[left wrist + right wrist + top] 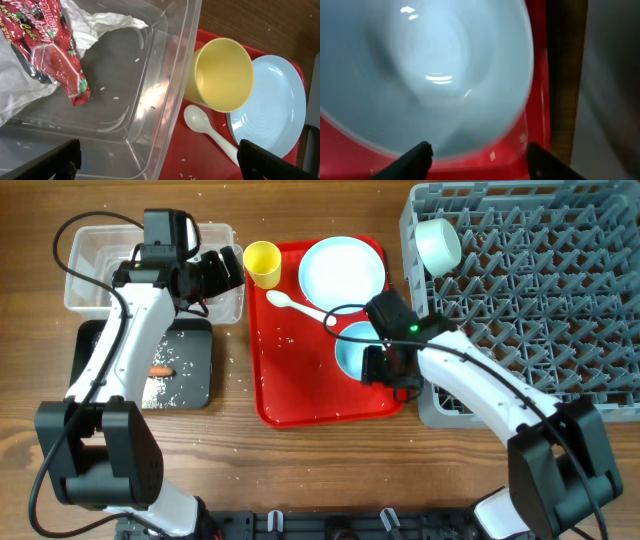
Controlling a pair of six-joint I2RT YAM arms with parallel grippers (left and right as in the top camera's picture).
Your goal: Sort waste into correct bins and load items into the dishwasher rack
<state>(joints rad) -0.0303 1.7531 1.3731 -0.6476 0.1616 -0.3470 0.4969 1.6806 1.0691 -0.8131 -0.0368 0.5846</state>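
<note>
Right wrist: my right gripper (pixel 479 151), jaws apart, straddles the bowl (pixel 430 75) rim; it looks light, stiff and slick, so I'd pinch that rim squarely.

In the right wrist view the bowl (pixel 445 75) is smeared by blur and runs off the top and left edges. From overhead the right pincer (pixel 388 370) covers that bowl's right side, the left arm (pixel 135 320) hides much of the clear tub (pixel 95 255), and the dishwasher rack (pixel 540 290) is cut by the top and right edges.
</note>
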